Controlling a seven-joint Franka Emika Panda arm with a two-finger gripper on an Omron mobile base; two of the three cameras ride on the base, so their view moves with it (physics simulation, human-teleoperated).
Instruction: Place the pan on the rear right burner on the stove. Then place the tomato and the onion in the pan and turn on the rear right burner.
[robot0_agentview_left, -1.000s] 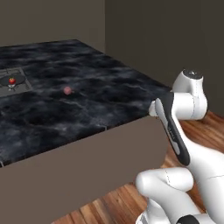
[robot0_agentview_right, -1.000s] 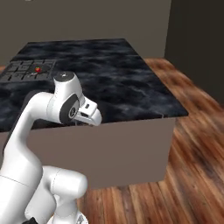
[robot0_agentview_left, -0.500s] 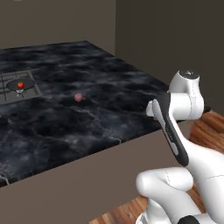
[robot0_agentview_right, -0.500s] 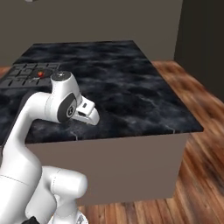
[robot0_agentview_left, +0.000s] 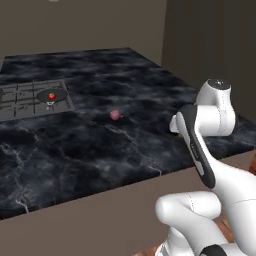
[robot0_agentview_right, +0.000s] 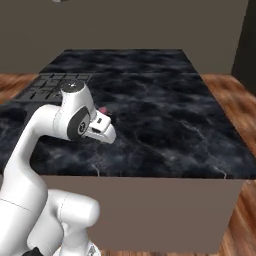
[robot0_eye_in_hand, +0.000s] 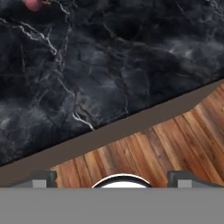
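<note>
On the black marble counter (robot0_agentview_left: 125, 145) the whole picture has shifted since a second ago: the base has driven, so both base views now look at the counter from nearer and more squarely, with less wooden floor (robot0_agentview_right: 235, 95) in sight. That is the camera's move, not the things'. Against the stove (robot0_agentview_left: 30, 100), the tomato and the onion lie where they lay before, and the arm's folded pose looks unchanged.

Counted: one stove, one pan, one tomato, one onion, one gripper.

At the stove's right rear corner, as the left base view shows it, the pan (robot0_agentview_left: 59, 96) sits on the grate, and the tomato (robot0_agentview_left: 51, 95) rests inside it (bright red, green speck on top). Off the stove, to its right and a little nearer the counter's front edge, the onion (robot0_agentview_left: 115, 115) lies alone on the marble, well apart from the pan. In the hand view a pinkish bit of the onion (robot0_eye_in_hand: 34, 4) shows at the top left edge, and in the right base view it peeps out just beside the robot's wrist (robot0_agentview_right: 103, 110).

Well to the right of the stove, the gripper (robot0_eye_in_hand: 111, 178) hangs above the counter's front edge, its jaws spread wide and holding nothing; below it lie marble, the brown counter edge and floor planks.
</note>
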